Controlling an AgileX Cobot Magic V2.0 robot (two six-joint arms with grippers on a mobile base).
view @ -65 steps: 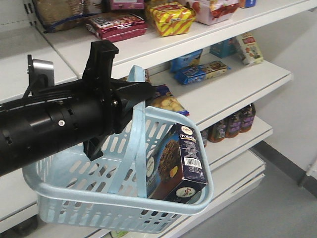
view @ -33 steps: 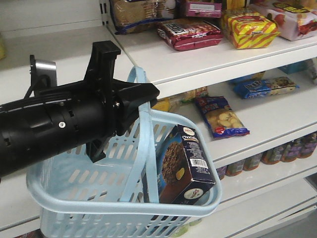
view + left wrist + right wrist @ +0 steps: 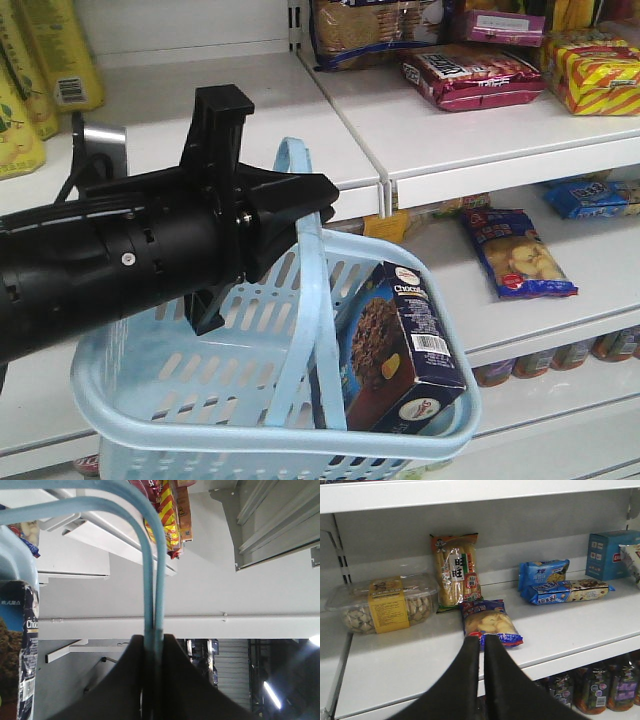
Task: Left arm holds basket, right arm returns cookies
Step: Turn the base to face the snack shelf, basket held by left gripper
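Observation:
The light blue basket (image 3: 200, 420) hangs in front of the shelves by its arched handle (image 3: 312, 260). My left gripper (image 3: 318, 195) is shut on the top of that handle, which runs between the black fingers (image 3: 154, 637) in the left wrist view. The dark navy cookies box (image 3: 400, 345) stands tilted inside the basket at its right end; its edge also shows in the left wrist view (image 3: 22, 645). In its own wrist view my right gripper (image 3: 482, 639) points at a shelf, shut and holding nothing. It sits just in front of a blue bag of pale biscuits (image 3: 490, 624).
Yellow bottles (image 3: 40, 70), a red packet (image 3: 480, 75) and a yellow-red pack (image 3: 595, 70) sit on the upper shelf. On the shelf facing the right gripper are a clear tub (image 3: 382, 602), a tall snack bag (image 3: 456, 570), blue cookie packs (image 3: 555, 582) and a blue box (image 3: 610, 555). Dark bottles (image 3: 600, 690) stand below.
The shelves and their goods have slid to the right in the front view, and yellow bottles have come in at the left. The basket stays gripped with the cookies box inside.

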